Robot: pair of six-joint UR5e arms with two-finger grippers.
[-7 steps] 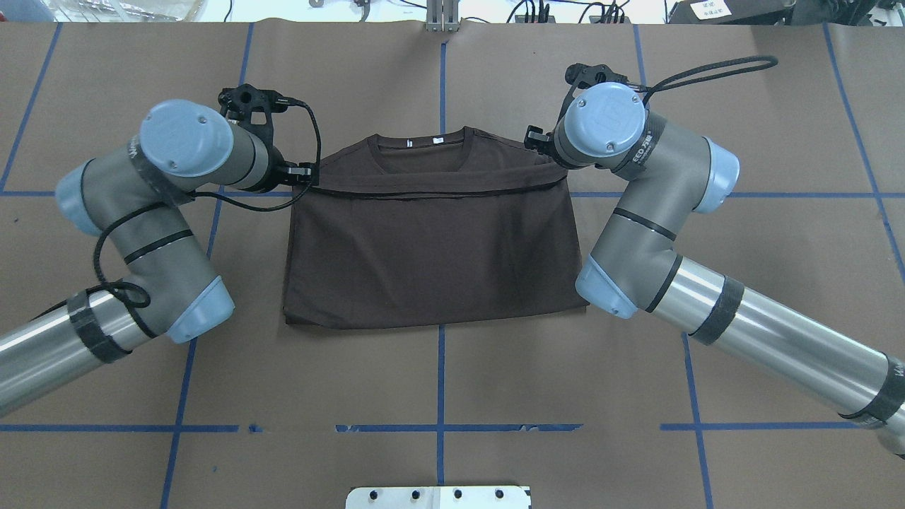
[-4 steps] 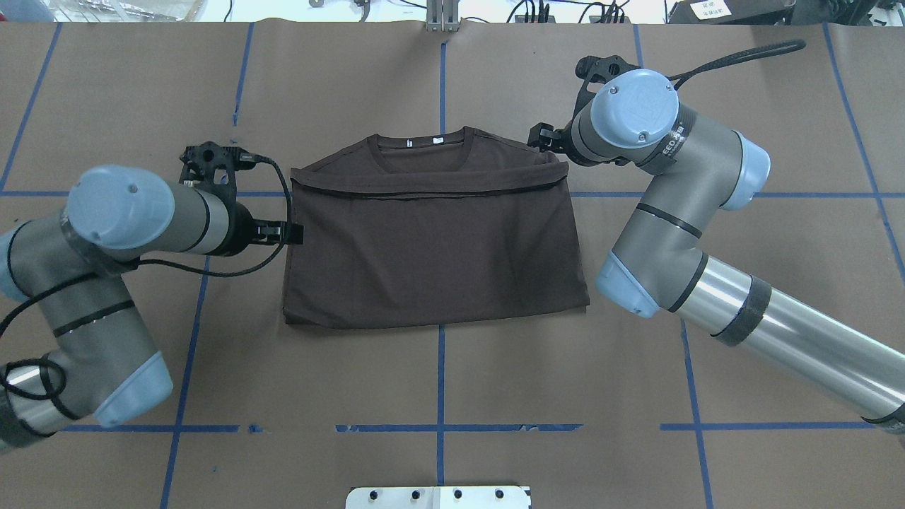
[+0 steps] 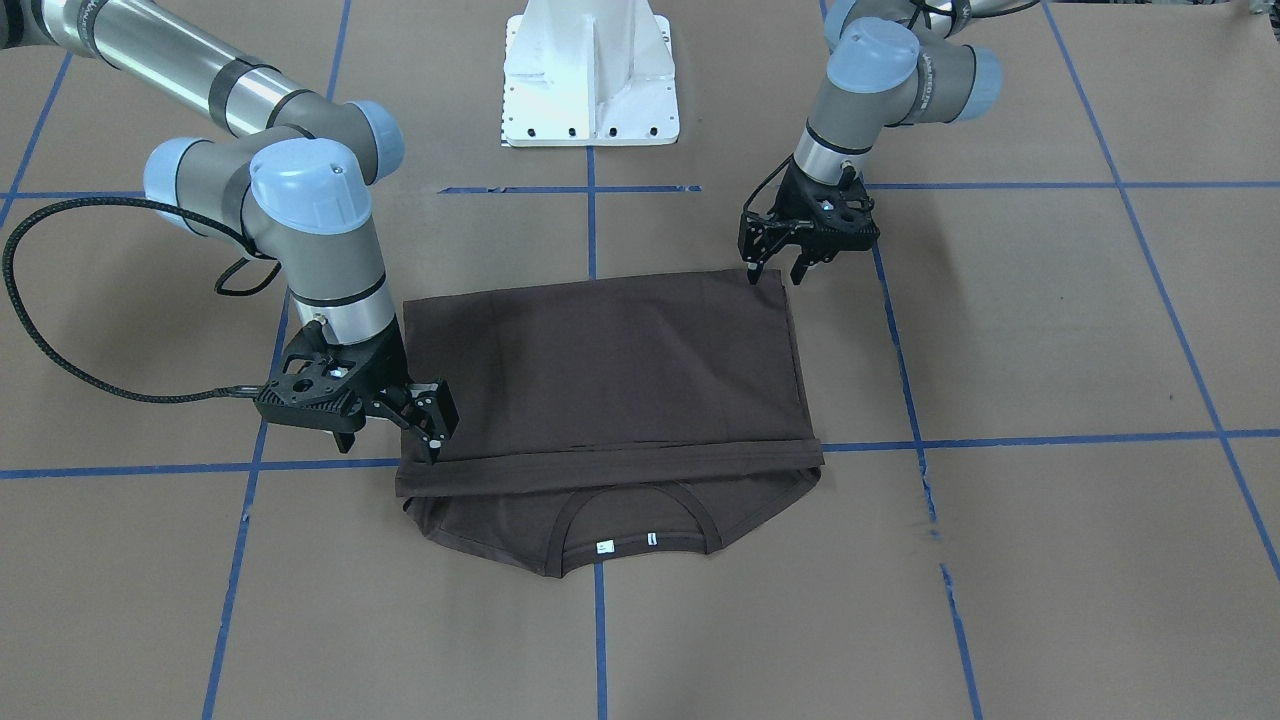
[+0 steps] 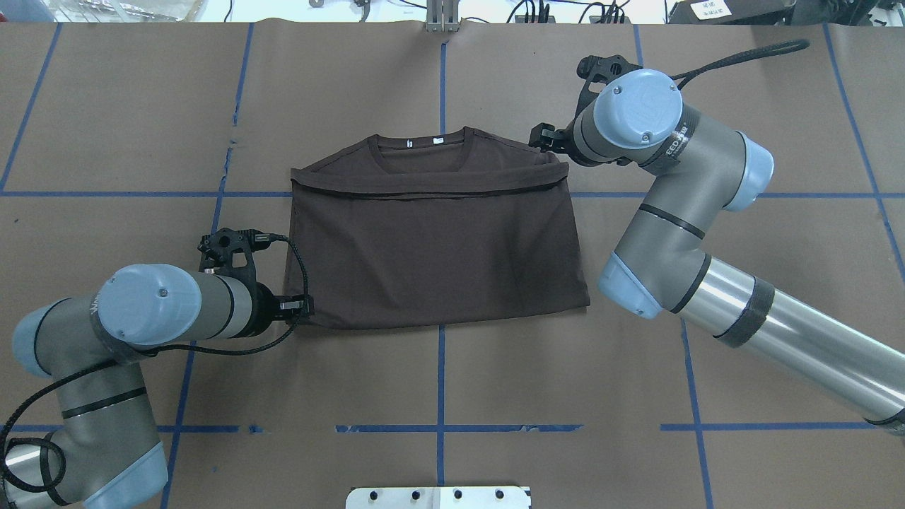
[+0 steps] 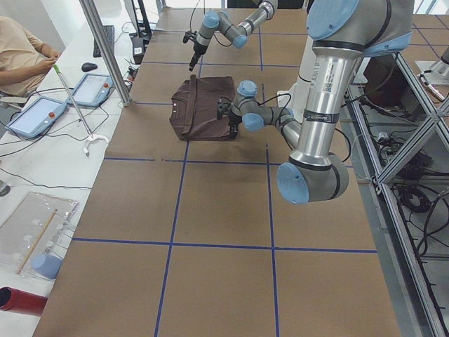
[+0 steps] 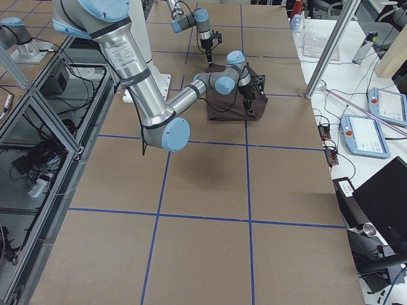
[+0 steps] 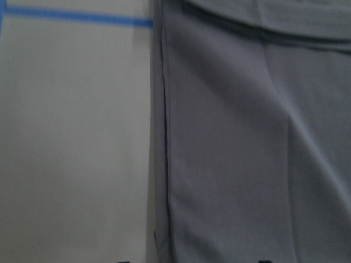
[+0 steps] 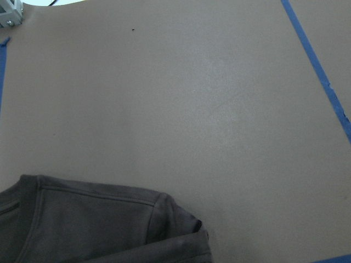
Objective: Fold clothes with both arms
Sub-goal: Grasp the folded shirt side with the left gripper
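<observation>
Your dark brown T-shirt [image 3: 610, 370] lies flat mid-bench [image 3: 1050, 330], its lower half folded up over the chest, with the collar [image 3: 575, 515] and white tags [image 3: 603, 546] showing at the cloth's bottom edge in the front-facing view. The left hand [image 3: 775, 275], at the cloth's upper right corner there, is released, its fingers spread and gripping nothing. The right hand [image 3: 432, 440] sits at the lower left, at the end of the folded edge, and it is wide open and empty.

One T-shirt [image 4: 435, 247], two arms [image 4: 657, 212], two hands [image 3: 775, 272]
</observation>
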